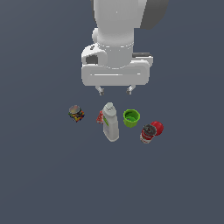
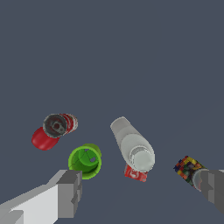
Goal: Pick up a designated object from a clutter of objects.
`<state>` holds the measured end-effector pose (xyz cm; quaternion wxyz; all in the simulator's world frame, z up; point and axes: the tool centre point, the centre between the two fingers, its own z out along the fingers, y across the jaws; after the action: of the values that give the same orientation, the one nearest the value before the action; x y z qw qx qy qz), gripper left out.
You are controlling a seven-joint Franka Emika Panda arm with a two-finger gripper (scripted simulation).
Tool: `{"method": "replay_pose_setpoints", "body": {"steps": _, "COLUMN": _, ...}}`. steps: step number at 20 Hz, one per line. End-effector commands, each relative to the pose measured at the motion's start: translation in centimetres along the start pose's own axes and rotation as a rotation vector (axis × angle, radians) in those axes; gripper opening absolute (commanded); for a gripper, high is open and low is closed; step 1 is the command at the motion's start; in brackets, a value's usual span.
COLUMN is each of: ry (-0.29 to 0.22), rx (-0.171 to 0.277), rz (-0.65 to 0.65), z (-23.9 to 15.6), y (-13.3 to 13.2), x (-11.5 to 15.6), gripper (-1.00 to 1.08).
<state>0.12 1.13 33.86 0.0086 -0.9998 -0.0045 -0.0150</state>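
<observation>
Tool (image 1: 115, 90) spread wide, empty, hovering above the clutter at centre frame. Small bright green tapered cup (image 1: 131, 117) upright between tall white plastic bottle (image 1: 110, 122) and red-labelled dark-topped can (image 1: 148, 133).

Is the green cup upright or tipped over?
Upright: the green cup shows its open rim facing up in both views, standing beside the white bottle.

Flat dark slate-blue table (image 1: 39, 175), plain and unmarked. Six small items on it, in loose row. Multicoloured can (image 1: 76, 113) alone at exterior view's left, apart from others. White bottle (image 1: 110, 122) upright mid-row, small red box (image 1: 100, 117) tucked right against it. Green cup (image 1: 131, 117) upright, open mouth up, just beside bottle on exterior view's right. Red-labelled can (image 1: 148, 133) with dark top next, red ball (image 1: 157, 127) touching it at row's end.
</observation>
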Motion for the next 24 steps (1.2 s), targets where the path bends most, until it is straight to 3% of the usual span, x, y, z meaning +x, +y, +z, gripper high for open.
{"method": "replay_pose_setpoints", "body": {"steps": 1, "ry": 0.0, "rx": 0.0, "rz": 0.0, "z": 0.0, "y": 0.0, "x": 0.0, "gripper": 0.28}}
{"method": "replay_pose_setpoints", "body": {"steps": 15, "ry": 0.006, "rx": 0.012, "rz": 0.004, "z": 0.2, "y": -0.9, "x": 0.3, "gripper": 0.28}}
{"method": "replay_pose_setpoints", "body": {"steps": 24, "ry": 0.005, "rx": 0.009, "rz": 0.08, "z": 2.2, "y": -1.5, "x": -0.1, "gripper": 0.28}}
